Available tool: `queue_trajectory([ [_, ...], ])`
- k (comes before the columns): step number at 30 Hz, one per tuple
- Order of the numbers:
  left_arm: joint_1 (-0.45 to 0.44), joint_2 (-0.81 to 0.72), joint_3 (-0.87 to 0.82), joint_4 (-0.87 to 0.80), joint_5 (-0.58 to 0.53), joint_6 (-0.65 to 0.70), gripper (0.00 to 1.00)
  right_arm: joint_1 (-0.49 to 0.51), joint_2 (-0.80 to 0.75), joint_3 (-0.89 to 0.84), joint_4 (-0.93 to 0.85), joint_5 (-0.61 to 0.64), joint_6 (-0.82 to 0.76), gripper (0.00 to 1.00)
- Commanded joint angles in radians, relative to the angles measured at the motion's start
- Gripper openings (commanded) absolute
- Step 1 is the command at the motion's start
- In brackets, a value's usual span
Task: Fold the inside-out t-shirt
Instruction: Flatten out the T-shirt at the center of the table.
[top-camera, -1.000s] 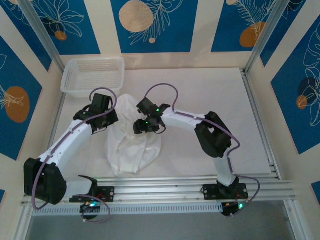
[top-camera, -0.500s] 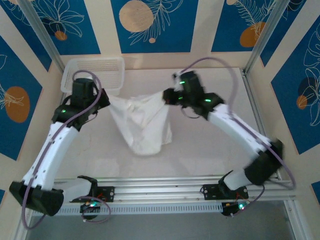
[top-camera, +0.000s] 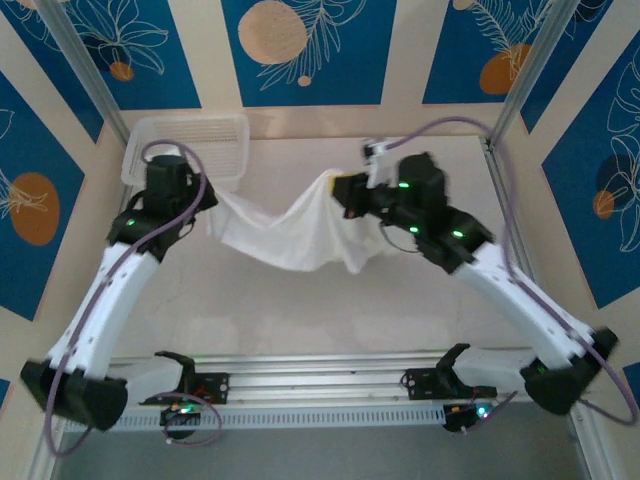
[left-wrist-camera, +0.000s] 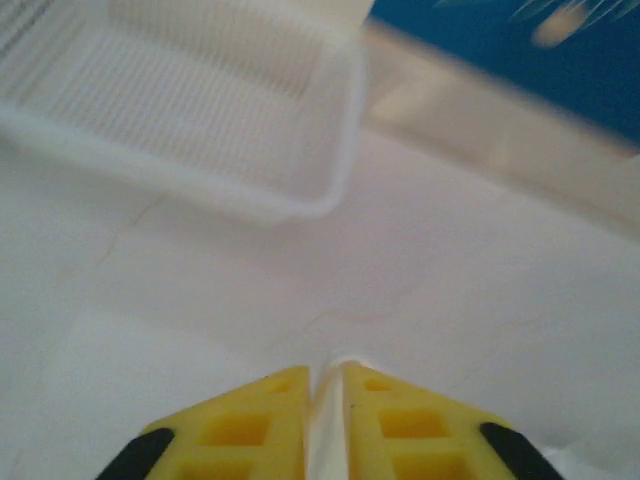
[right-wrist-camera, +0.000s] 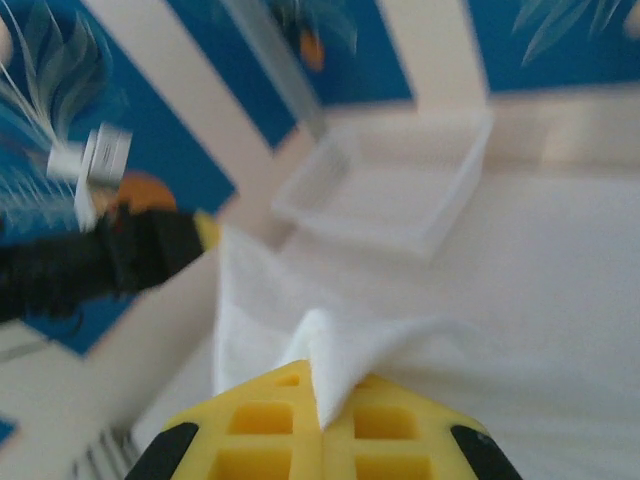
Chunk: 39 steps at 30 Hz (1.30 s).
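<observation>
Left gripper (top-camera: 212, 198) and right gripper (top-camera: 338, 188) are pinching the inside-out t-shirt (top-camera: 290, 238), which is sagging between them; limp, light cloth, probably best held at corners.

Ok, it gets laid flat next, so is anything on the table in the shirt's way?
Nothing visible. The shirt hangs between the left gripper and right gripper over bare table; the basket sits off at the far left corner.
</observation>
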Motion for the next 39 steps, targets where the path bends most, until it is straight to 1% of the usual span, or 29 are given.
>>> queue_trajectory([
  [1,0.038,0.031,-0.063,-0.083,-0.092,-0.048,0.34,0.079,0.174,-0.021,-0.026,-0.312,-0.067,0.0],
  [3,0.063,0.021,-0.101,-0.057,-0.07,-0.054,0.42,0.167,0.297,0.049,-0.134,-0.47,-0.151,0.05],
  [4,0.07,0.012,-0.111,-0.043,-0.061,-0.049,0.44,0.196,0.323,0.078,-0.165,-0.496,-0.166,0.07],
  [5,0.074,0.004,-0.119,-0.02,-0.046,-0.033,0.46,0.211,0.33,0.087,-0.168,-0.519,-0.164,0.11],
  [7,0.073,0.001,-0.122,0.028,0.018,0.004,0.49,0.186,0.278,0.037,-0.085,-0.524,-0.111,0.26],
  [9,0.073,0.03,-0.109,0.081,0.164,0.042,0.49,0.091,0.179,-0.071,0.048,-0.484,-0.002,0.48],
  [10,0.071,0.052,-0.098,0.097,0.234,0.049,0.48,0.037,0.14,-0.122,0.091,-0.454,0.046,0.49],
  [11,0.066,0.084,-0.079,0.107,0.312,0.059,0.47,-0.027,0.099,-0.174,0.116,-0.393,0.11,0.5],
  [12,0.054,0.124,-0.057,0.112,0.38,0.073,0.47,-0.087,0.067,-0.215,0.095,-0.295,0.179,0.5],
  [13,0.04,0.161,-0.033,0.107,0.421,0.088,0.46,-0.134,0.05,-0.241,0.049,-0.204,0.232,0.49],
  [14,0.013,0.203,-0.003,0.093,0.444,0.103,0.46,-0.187,0.038,-0.257,-0.036,-0.114,0.294,0.49],
  [15,-0.018,0.246,0.029,0.075,0.449,0.121,0.46,-0.235,0.036,-0.264,-0.135,-0.048,0.359,0.49],
  [16,-0.044,0.281,0.053,0.064,0.45,0.133,0.46,-0.275,0.034,-0.28,-0.186,-0.032,0.398,0.49],
  [18,-0.096,0.356,0.098,0.06,0.46,0.143,0.48,-0.339,0.004,-0.351,-0.197,-0.066,0.447,0.5],
  [22,-0.157,0.486,0.166,0.058,0.454,0.14,0.53,-0.354,-0.075,-0.491,-0.241,-0.003,0.554,0.54],
  [23,-0.167,0.513,0.179,0.058,0.444,0.138,0.54,-0.355,-0.084,-0.523,-0.248,-0.004,0.571,0.65],
  [26,-0.177,0.56,0.19,0.068,0.426,0.132,0.57,-0.366,-0.052,-0.591,-0.215,-0.087,0.567,0.74],
  [28,-0.179,0.569,0.187,0.075,0.426,0.131,0.59,-0.368,-0.003,-0.616,-0.161,-0.168,0.559,0.74],
  [31,-0.18,0.555,0.172,0.071,0.413,0.138,0.59,-0.356,0.081,-0.617,-0.095,-0.241,0.552,0.72],
  [34,-0.181,0.529,0.151,0.055,0.381,0.152,0.6,-0.323,0.151,-0.596,-0.052,-0.274,0.56,0.68],
  [37,-0.18,0.51,0.132,0.041,0.353,0.162,0.6,-0.277,0.221,-0.569,-0.033,-0.275,0.569,0.66],
  [38,-0.18,0.507,0.127,0.039,0.345,0.162,0.6,-0.268,0.245,-0.563,-0.023,-0.277,0.58,0.65],
  [39,-0.18,0.506,0.127,0.036,0.337,0.158,0.6,-0.263,0.262,-0.563,-0.004,-0.282,0.593,0.57],
])
